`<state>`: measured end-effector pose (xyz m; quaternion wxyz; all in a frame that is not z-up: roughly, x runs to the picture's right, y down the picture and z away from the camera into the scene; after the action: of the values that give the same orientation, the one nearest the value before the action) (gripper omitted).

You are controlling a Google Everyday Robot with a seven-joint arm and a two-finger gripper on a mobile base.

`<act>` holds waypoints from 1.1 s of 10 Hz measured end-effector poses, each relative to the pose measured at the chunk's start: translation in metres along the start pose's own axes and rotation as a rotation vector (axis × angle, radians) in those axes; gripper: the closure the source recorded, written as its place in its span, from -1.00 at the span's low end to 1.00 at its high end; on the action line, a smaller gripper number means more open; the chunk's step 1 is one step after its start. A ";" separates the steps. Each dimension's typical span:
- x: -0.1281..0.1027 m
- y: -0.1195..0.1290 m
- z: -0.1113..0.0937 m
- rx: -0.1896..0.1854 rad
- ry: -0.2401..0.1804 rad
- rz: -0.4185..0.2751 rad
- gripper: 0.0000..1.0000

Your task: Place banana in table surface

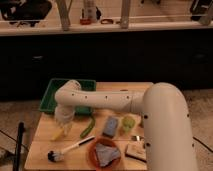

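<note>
The small yellow banana [58, 134] is at the left side of the light tan table surface [44, 150], directly under my gripper [63, 121]. The gripper points down from the white arm that reaches in from the right, just in front of the green tray. The banana's upper end meets the gripper's tip and its lower end is at the tabletop. I cannot tell whether the banana is still held or whether it rests on the wood.
A green tray [50, 96] stands at the back left. A long green vegetable [87, 128] lies right of the banana. A white-handled brush [70, 149], an orange plate [94, 156] with a grey cloth, a blue sponge [110, 126] and a green cup [129, 122] fill the front and right.
</note>
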<state>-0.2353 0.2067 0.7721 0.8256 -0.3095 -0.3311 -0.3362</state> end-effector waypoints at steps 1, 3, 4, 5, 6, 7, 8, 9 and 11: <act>0.003 0.001 0.002 0.000 -0.005 0.003 -0.60; 0.007 0.001 0.003 0.001 -0.012 0.006 -0.60; 0.009 0.002 0.003 0.000 -0.014 0.008 -0.60; 0.011 0.002 0.002 -0.002 -0.015 0.009 -0.60; 0.012 0.002 0.002 -0.005 -0.016 0.008 -0.60; 0.012 0.002 0.002 -0.007 -0.016 0.007 -0.60; 0.013 0.002 0.002 -0.010 -0.017 0.005 -0.60; 0.013 0.002 0.001 -0.013 -0.017 0.003 -0.60; 0.014 0.002 0.002 -0.014 -0.025 0.000 -0.60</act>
<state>-0.2268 0.2039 0.7832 0.8190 -0.3194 -0.3393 -0.3347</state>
